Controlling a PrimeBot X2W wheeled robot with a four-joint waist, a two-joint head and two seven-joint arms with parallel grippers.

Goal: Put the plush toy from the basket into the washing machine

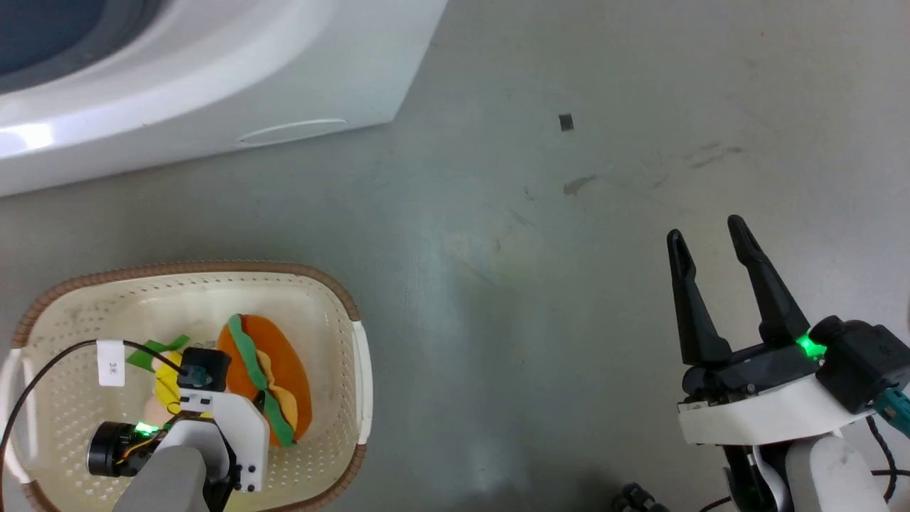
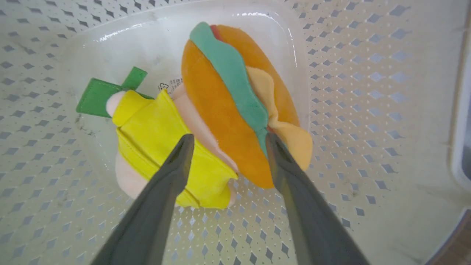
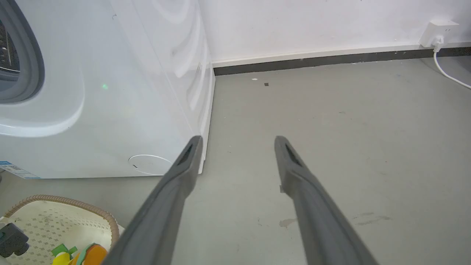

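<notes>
Inside basket (image 1: 192,269), plush toy (image 1: 283,370) edgewise, crosswise

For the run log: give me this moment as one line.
step: grasp pending | left claw: open over plush toy in basket | right claw: open, empty

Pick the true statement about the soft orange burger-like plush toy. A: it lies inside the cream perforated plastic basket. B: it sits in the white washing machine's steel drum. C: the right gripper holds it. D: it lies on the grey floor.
A: the plush toy lies on the bottom of the basket, with the open left gripper poised over it.
</notes>
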